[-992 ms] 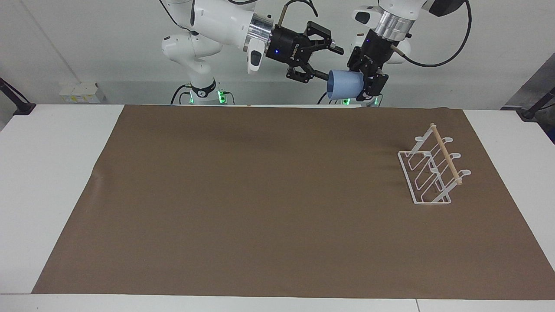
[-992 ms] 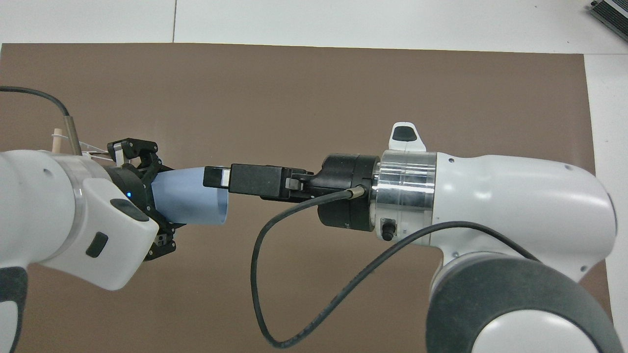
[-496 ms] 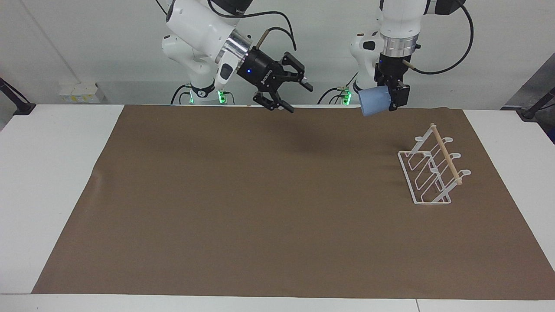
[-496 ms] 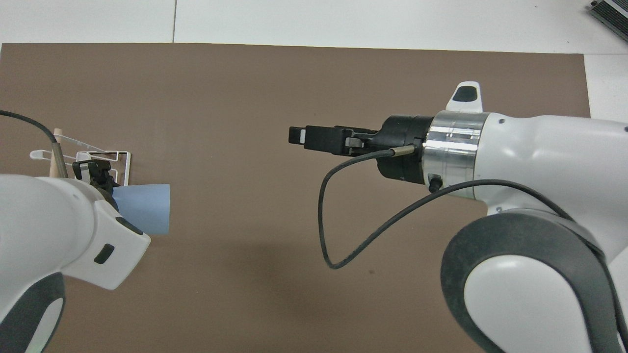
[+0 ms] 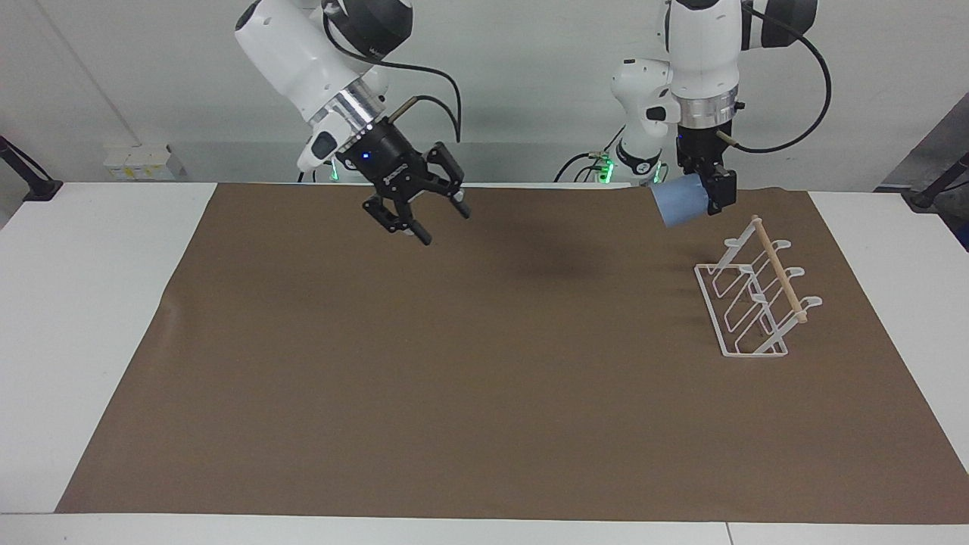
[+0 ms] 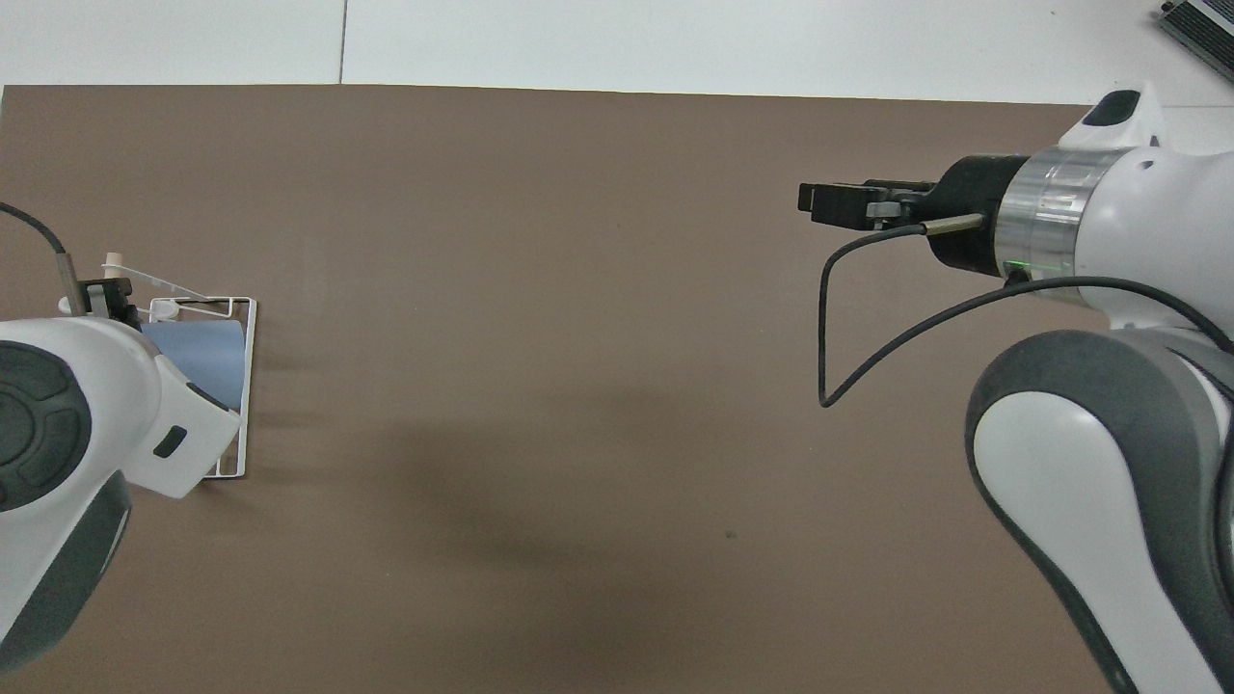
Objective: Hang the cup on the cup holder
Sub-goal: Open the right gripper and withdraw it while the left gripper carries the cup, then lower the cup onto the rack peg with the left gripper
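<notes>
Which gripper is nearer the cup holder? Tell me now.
Left. The left gripper, shut on the cup, hangs just above the cup holder at its robot-side end. The right gripper, empty and open, is over the mat's middle, well away.

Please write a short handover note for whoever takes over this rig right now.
Left gripper: shut on the cup, held in the air at the left arm's end of the table, tilted, close to the cup holder but not touching it.
Right gripper: fingers open, holding nothing, hanging over the brown mat toward the right arm's end.
Cup holder: stands on the mat with all its prongs bare.
Done: the cup is picked up and is in the left gripper alone.
Left: bring the cup over a prong, set it on mouth first, release and withdraw.
</notes>
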You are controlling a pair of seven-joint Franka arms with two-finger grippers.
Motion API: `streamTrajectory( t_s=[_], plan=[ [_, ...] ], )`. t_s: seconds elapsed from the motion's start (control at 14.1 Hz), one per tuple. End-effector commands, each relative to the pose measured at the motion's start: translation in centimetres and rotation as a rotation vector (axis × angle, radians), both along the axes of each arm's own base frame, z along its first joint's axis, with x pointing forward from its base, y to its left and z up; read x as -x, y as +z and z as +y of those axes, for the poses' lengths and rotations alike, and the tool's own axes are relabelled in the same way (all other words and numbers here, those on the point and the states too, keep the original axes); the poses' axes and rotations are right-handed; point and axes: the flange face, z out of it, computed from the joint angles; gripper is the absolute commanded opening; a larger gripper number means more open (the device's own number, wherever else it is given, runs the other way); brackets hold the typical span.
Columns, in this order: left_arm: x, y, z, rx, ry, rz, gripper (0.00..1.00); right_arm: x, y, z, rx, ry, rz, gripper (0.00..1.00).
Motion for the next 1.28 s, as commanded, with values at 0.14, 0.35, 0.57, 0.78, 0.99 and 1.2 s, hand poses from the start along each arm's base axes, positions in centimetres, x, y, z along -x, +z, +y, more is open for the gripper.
streamTrajectory(
  t_s=[0.14,0.35,0.57,0.78,0.99,1.2],
  plan=[
    [-1.5,-2.1,1.4,-0.084,0.037,-0.009,0.00,-0.1,0.1,-4.3,0.231,-0.052,0.059,0.71],
    [-3.7,-3.3,1.0,-0.318,-0.019,0.003,0.00,0.7,1.0,-5.0,0.342,-0.141,0.165,0.69],
    [-5.3,-4.3,0.5,-0.447,-0.034,0.024,0.00,2.5,1.0,-7.6,0.367,-0.188,0.317,0.69],
    [-6.2,-5.7,0.9,-0.540,-0.049,0.018,0.00,4.2,1.3,-8.8,0.346,-0.183,0.405,0.73],
    [-6.3,-6.7,1.4,-0.555,-0.043,0.011,0.00,4.5,1.1,-8.6,0.293,-0.156,0.415,0.91],
    [-6.6,-7.5,1.6,-0.578,-0.040,-0.003,0.00,4.7,-0.1,-8.9,0.293,-0.161,0.431,1.00]
  ],
)
